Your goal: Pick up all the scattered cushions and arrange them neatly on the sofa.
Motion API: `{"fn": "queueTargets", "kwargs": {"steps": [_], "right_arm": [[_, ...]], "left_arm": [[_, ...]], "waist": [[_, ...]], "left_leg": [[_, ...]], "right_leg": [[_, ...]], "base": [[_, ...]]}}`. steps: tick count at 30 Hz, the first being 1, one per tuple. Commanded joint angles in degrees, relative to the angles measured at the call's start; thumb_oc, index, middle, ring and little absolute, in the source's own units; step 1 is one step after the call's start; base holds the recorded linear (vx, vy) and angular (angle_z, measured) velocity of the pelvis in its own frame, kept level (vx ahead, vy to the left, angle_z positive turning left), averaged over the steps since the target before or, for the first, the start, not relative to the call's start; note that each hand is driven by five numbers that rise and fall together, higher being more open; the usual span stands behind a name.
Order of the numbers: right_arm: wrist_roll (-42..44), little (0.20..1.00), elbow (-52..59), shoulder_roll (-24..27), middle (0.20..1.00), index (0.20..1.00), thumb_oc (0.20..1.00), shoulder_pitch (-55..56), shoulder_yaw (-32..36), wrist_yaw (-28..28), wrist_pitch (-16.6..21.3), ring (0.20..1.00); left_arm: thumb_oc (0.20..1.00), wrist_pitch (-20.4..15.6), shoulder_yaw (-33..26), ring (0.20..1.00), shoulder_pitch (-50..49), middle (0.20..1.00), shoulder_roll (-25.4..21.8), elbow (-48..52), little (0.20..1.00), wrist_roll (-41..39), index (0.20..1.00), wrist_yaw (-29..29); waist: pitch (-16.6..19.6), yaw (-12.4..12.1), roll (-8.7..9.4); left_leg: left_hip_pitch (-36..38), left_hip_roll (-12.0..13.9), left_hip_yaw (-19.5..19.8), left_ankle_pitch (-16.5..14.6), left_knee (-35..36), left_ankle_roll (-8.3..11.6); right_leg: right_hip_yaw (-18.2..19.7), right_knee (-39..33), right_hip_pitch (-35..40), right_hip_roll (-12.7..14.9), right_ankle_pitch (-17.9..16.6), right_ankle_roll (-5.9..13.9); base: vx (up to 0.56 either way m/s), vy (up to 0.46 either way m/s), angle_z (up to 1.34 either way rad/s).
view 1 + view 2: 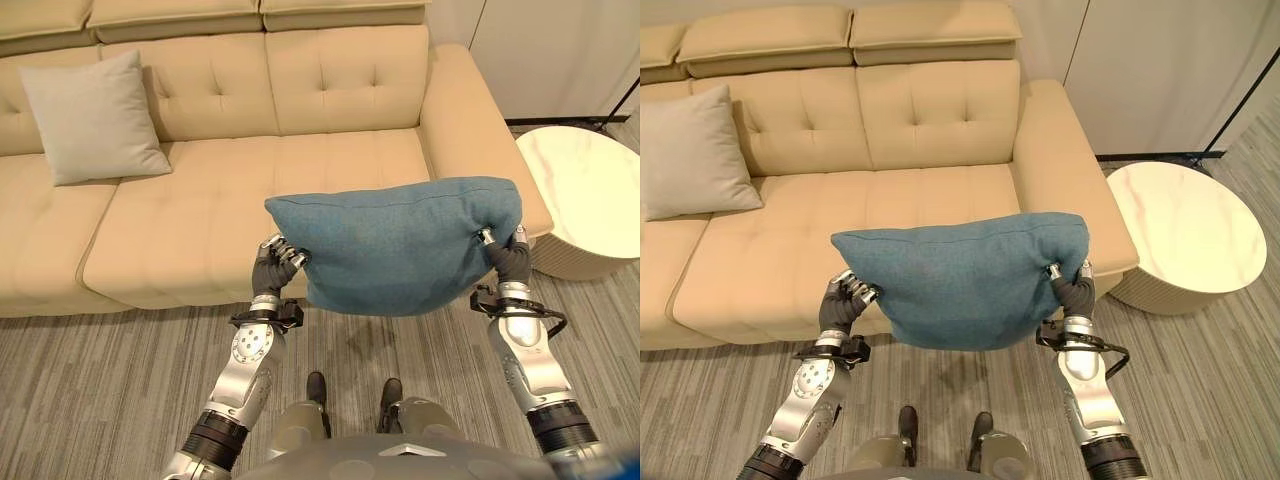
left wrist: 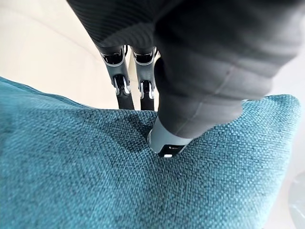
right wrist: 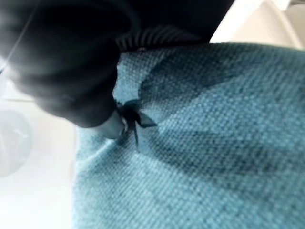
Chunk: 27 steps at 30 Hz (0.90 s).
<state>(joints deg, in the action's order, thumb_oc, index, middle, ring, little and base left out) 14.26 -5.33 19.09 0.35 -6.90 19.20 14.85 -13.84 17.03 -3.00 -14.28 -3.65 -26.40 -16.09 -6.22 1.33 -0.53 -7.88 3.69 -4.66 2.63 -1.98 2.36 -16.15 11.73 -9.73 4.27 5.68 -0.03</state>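
Note:
A teal cushion (image 1: 400, 245) hangs in the air in front of the beige sofa (image 1: 210, 215), held flat between both hands. My left hand (image 1: 277, 262) is shut on its left edge, thumb (image 2: 167, 140) pressed into the cloth. On the cushion's right corner my right hand (image 1: 510, 255) is shut, its thumb (image 3: 112, 126) pinching the fabric. A light grey cushion (image 1: 92, 118) leans upright against the sofa's backrest at the left.
A round white side table (image 1: 585, 195) stands to the right of the sofa's armrest (image 1: 480, 130). Grey striped carpet (image 1: 110, 380) covers the floor in front. The sofa's middle and right seats (image 1: 300, 170) are bare.

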Motion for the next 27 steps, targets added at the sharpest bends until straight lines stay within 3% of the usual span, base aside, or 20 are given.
{"fn": "queueTargets", "kwargs": {"steps": [1,4,7,9,10,11,14,18,20,22,24,27], "right_arm": [[-3.07,0.200,7.84,-1.14,0.200,0.200,0.200,-3.16,0.69,-2.37,3.85,0.200],[-3.57,0.200,8.09,-1.55,0.200,0.200,0.200,-3.02,0.45,-2.40,3.55,0.200],[-4.73,0.200,9.17,-2.37,0.200,0.200,0.200,-3.73,-0.04,-3.35,3.36,0.200],[-5.22,0.200,9.28,-2.68,0.200,0.200,0.200,-4.07,-0.60,-3.58,3.32,0.200],[-5.43,0.200,9.43,-2.82,0.200,0.200,0.200,-4.14,-0.76,-3.63,3.30,0.200],[-7.00,0.200,9.20,-2.14,0.200,0.200,0.200,-3.67,-0.58,-3.29,3.44,0.200],[-6.60,0.200,8.63,-1.92,0.200,0.200,0.200,-3.81,-0.41,-3.08,3.37,0.200],[-6.43,0.200,8.20,-1.08,0.200,0.200,0.200,-2.50,1.00,-3.62,3.65,0.200],[-5.74,0.200,8.48,-0.05,0.200,0.200,0.200,-0.37,2.64,-4.15,3.79,0.200],[-5.96,0.200,8.62,0.63,0.200,0.200,0.200,0.11,2.73,-4.45,3.51,0.200],[-5.86,0.200,8.53,0.92,0.200,0.200,0.200,0.25,2.76,-4.61,3.31,0.200],[-4.83,0.200,8.33,0.74,0.200,0.200,0.200,-1.02,2.09,-4.08,3.08,0.200]], "left_arm": [[0.200,-3.76,-1.94,0.200,3.12,0.200,-2.20,3.97,0.200,0.69,0.200,2.28],[0.200,-3.46,-2.15,0.200,2.26,0.200,-2.66,4.34,0.200,0.55,0.200,2.05],[0.200,-3.22,-2.13,0.200,3.04,0.200,-4.29,5.43,0.200,1.11,0.200,2.19],[0.200,-3.40,-1.99,0.200,3.58,0.200,-4.65,5.62,0.200,1.44,0.200,1.74],[0.200,-3.40,-1.84,0.200,3.89,0.200,-4.49,5.52,0.200,1.34,0.200,1.74],[0.200,-3.61,-0.98,0.200,4.18,0.200,-3.55,5.31,0.200,1.51,0.200,2.13],[0.200,-4.00,-0.60,0.200,4.95,0.200,-3.16,4.86,0.200,1.47,0.200,2.40],[0.200,-4.40,-0.58,0.200,5.05,0.200,-2.20,4.56,0.200,0.50,0.200,3.76],[0.200,-4.11,-0.14,0.200,4.89,0.200,-1.71,4.12,0.200,0.01,0.200,4.90],[0.200,-3.86,-0.11,0.200,4.68,0.200,-1.59,3.88,0.200,-0.37,0.200,5.29],[0.200,-3.47,-0.13,0.200,4.29,0.200,-1.88,3.85,0.200,-0.09,0.200,5.40],[0.200,-2.88,-0.64,0.200,4.66,0.200,-2.45,4.66,0.200,0.74,0.200,4.67]], "waist": [[2.74,-0.43,4.80],[2.92,-1.05,5.07],[2.20,-1.32,4.51],[1.43,-0.99,4.08],[1.25,-0.85,3.95],[1.00,0.84,4.04],[0.72,1.70,3.86],[1.69,2.33,4.39],[1.78,3.41,5.41],[1.51,3.57,5.53],[1.37,3.13,5.78],[1.75,1.20,5.56]], "left_leg": [[-0.84,-1.26,0.86,-3.38,-1.02,2.17],[1.56,-1.66,-0.16,-4.21,0.22,1.39],[3.01,-2.31,-1.11,-5.10,1.41,-1.04],[3.47,-2.37,-1.05,-5.44,1.50,-1.71],[3.54,-2.41,-1.02,-5.52,1.51,-1.83],[3.61,-3.89,0.56,-5.61,1.74,-2.21],[3.53,-4.79,2.45,-5.64,1.83,-2.40],[3.93,-5.63,4.00,-7.86,-0.48,-1.17],[1.45,-5.34,3.98,-10.16,-9.56,0.55],[-0.84,-4.68,3.57,-10.37,-13.57,1.03],[-2.65,-4.06,3.28,-9.62,-12.99,0.98],[-8.01,-3.87,5.38,-3.21,-4.64,1.49]], "right_leg": [[3.32,-12.86,9.63,1.06,-2.33,7.43],[4.73,-12.32,10.61,1.77,-2.01,8.02],[7.03,-1.72,6.30,3.54,-1.36,9.39],[7.81,2.86,3.12,3.28,-1.85,9.86],[8.58,3.99,1.66,2.74,-1.70,9.78],[14.98,-1.05,-0.44,-1.68,-1.46,8.19],[18.50,-2.68,-2.78,-3.44,-3.06,8.23],[17.23,-7.11,1.01,-2.61,-3.47,7.01],[15.43,-8.34,4.33,-1.84,-2.76,5.81],[14.58,-8.96,5.70,-1.54,-2.27,5.30],[14.05,-9.78,6.75,-1.16,-2.06,5.30],[14.87,-11.61,9.42,-2.55,-0.45,5.18]], "base": [[0.21,0.146,-0.38],[0.19,0.185,-0.37],[0.12,0.216,-0.26],[0.04,0.121,-0.17],[0.16,0.107,-0.23],[0.16,0.035,-0.10],[0.11,-0.035,0.45],[0.19,-0.159,0.48],[0.21,-0.244,0.88],[0.10,-0.094,0.94],[0.12,-0.026,0.23],[0.28,0.051,0.12]]}}
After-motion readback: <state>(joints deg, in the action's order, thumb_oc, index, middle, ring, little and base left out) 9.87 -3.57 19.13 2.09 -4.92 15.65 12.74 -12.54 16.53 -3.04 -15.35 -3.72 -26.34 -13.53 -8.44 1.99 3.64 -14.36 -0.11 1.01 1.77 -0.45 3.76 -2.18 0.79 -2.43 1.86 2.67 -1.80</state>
